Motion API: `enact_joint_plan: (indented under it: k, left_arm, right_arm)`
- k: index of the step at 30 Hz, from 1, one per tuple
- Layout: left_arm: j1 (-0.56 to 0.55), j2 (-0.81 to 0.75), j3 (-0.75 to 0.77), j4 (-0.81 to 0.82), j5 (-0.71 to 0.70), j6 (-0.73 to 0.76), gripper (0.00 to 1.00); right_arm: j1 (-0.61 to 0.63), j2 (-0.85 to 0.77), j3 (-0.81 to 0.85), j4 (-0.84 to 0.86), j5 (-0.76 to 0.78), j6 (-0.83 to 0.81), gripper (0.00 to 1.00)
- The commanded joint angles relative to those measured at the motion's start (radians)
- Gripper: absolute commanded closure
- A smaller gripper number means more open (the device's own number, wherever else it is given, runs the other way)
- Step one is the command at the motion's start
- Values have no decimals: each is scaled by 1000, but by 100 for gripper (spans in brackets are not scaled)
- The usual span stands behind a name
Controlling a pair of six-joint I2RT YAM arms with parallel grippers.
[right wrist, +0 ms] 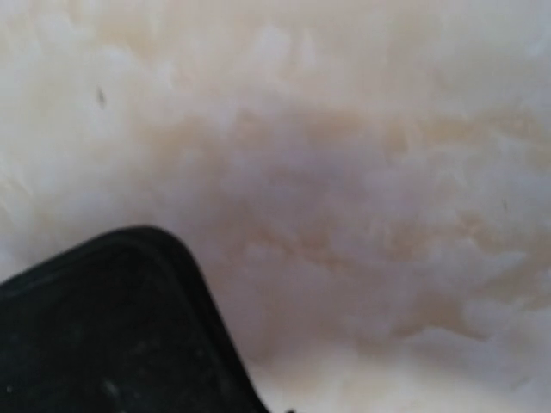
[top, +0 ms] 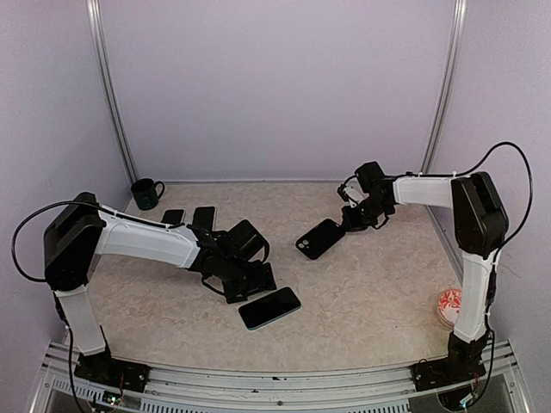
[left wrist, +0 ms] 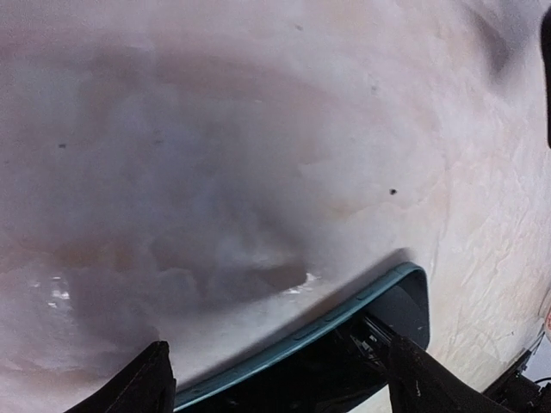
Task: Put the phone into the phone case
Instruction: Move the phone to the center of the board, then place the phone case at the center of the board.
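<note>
Seen from above, a pale beige mottled tabletop [top: 362,292] sits inside lilac walls, with two white-and-black robot arms reaching across it. A flat teal-rimmed smartphone with a dark glass screen [top: 269,307] lies face up near the front centre of the table. The left gripper [top: 252,288] hangs low just behind it, jaws spread wide and holding nothing. In the left wrist view, its two black fingers [left wrist: 138,387] stand on either side of the phone's teal edge [left wrist: 301,331].

Towards the back right, a black phone case [top: 320,238] with a camera cut-out at its lower corner lies well apart from the phone. The right gripper [top: 349,224] has its jaws fully closed at the case's upper right edge and appears to be pinching it. The right wrist view is blurred and shows only one rounded black corner [right wrist: 112,335].

A dark green mug [top: 147,193] stands at the back left, and a small red-and-white round object [top: 448,304] sits at the right edge.
</note>
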Motion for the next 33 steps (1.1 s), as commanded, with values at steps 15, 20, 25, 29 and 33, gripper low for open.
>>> enact_joint_plan:
  k: [15, 20, 25, 29, 33]
  left_arm:
    - [109, -237, -174, -151, -210, -25, 16]
    - [114, -264, -202, -150, -232, -31, 16]
    - [117, -258, -205, -151, -232, -31, 16]
    - [117, -246, -203, -147, -237, -28, 16]
    - [121, -240, -203, -149, -246, -25, 16]
  right_arm:
    - [240, 28, -72, 338, 103, 390, 100]
    - [310, 81, -42, 371, 151, 461, 97]
    - [349, 137, -1, 388, 122, 503, 86]
    - [367, 126, -12, 413, 85, 514, 79]
    - [368, 88, -67, 458, 40, 531, 76]
